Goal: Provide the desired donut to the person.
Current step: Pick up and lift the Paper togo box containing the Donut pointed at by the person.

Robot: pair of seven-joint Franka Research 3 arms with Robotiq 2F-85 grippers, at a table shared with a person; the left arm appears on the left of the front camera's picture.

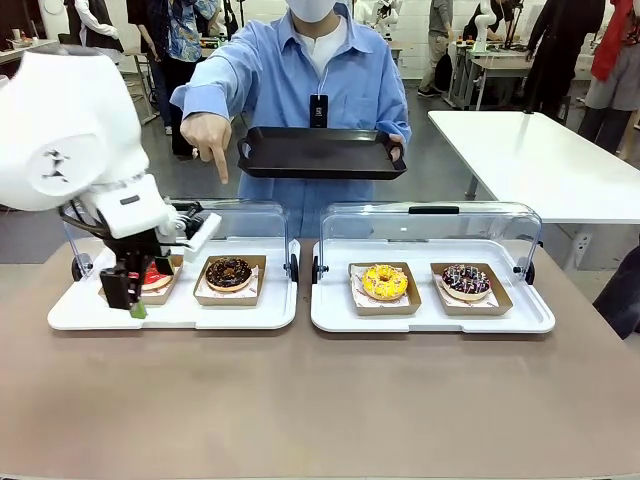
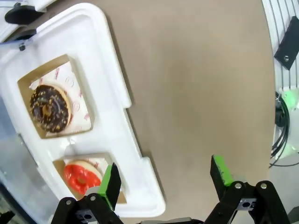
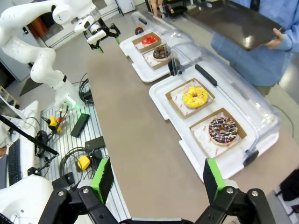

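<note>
The person point(image 1: 300, 70) stands across the table holding a black tray point(image 1: 320, 152) in one hand. The other hand point(image 1: 208, 135) points a finger down at the left white tray point(image 1: 180, 315), roughly in line with the chocolate donut with nut crumbs point(image 1: 229, 272) point(image 2: 50, 108). Beside that donut lies a red-glazed donut point(image 1: 155, 275) point(image 2: 81, 177). My left gripper point(image 1: 135, 300) point(image 2: 166, 179) hangs open and empty over the tray's near edge, by the red donut. Back from the table, my right gripper point(image 3: 158, 179) is open and holds nothing.
The right white tray point(image 1: 430, 320) holds a yellow donut point(image 1: 385, 281) point(image 3: 195, 96) and a chocolate donut with coloured sprinkles point(image 1: 466, 281) point(image 3: 223, 130). Clear lids stand raised behind both trays. Bare brown tabletop point(image 1: 320, 400) lies in front. Cables and gear sit beside the table in the right wrist view.
</note>
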